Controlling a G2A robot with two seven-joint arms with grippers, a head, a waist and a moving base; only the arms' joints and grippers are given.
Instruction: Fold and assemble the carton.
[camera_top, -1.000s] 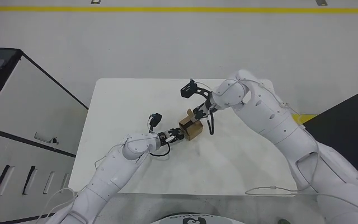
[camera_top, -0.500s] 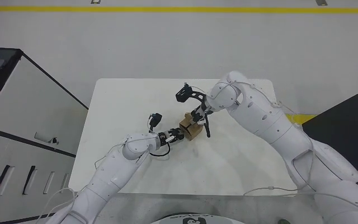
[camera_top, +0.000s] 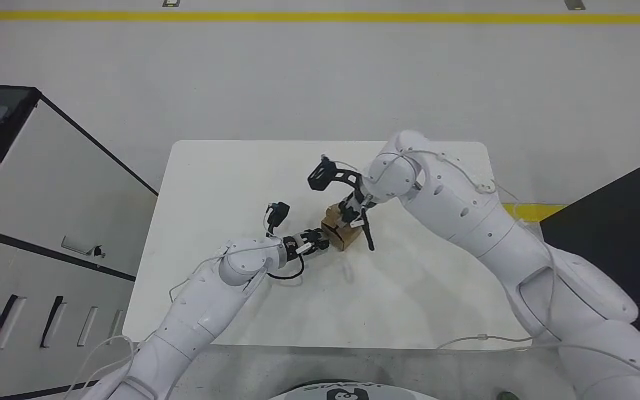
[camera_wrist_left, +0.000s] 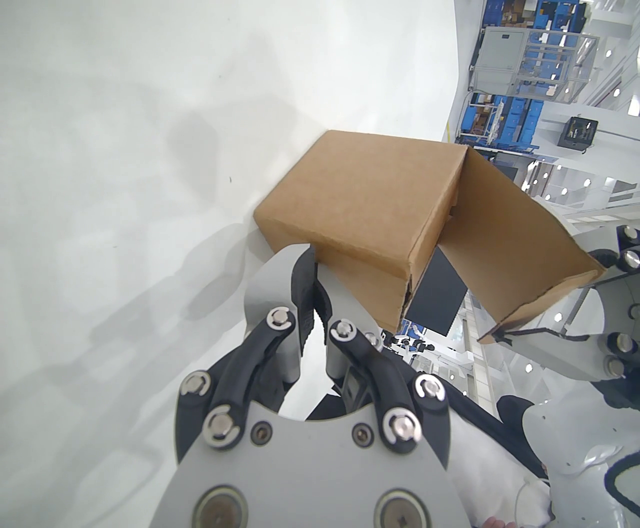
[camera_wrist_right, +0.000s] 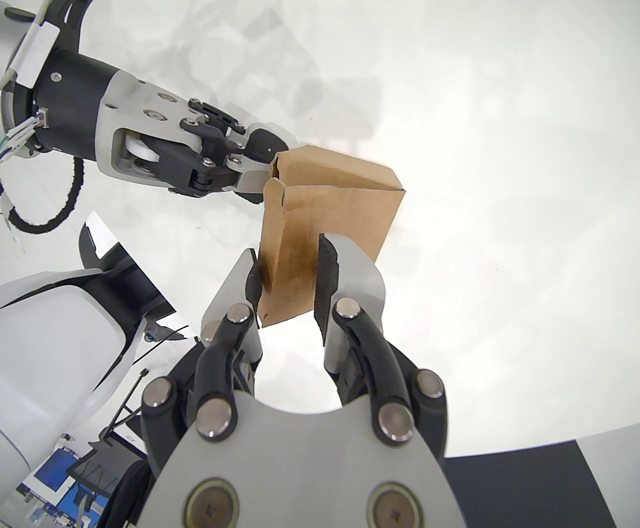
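Note:
A small brown carton (camera_top: 338, 233) stands near the middle of the white table (camera_top: 230, 180). My left gripper (camera_top: 320, 240) is at its near-left side, shut on the carton's lower edge (camera_wrist_left: 312, 285); the right wrist view shows the same pinch at the carton's corner (camera_wrist_right: 260, 172). The carton body (camera_wrist_left: 360, 200) is closed on the faces I see. One long flap (camera_wrist_left: 510, 240) sticks out from its end. My right gripper (camera_wrist_right: 289, 285) is open at the carton's far-right side, and the end of that flap (camera_wrist_right: 290, 270) lies between its fingers.
A grey cabinet (camera_top: 40, 200) stands off the table's left side. A thin cable (camera_top: 480, 338) lies along the table's front right edge. The tabletop left of and behind the carton is bare.
My right arm has swung left, bringing its gripper in over the carton's flap. The carton has stayed in place. The left arm has kept still with its hold.

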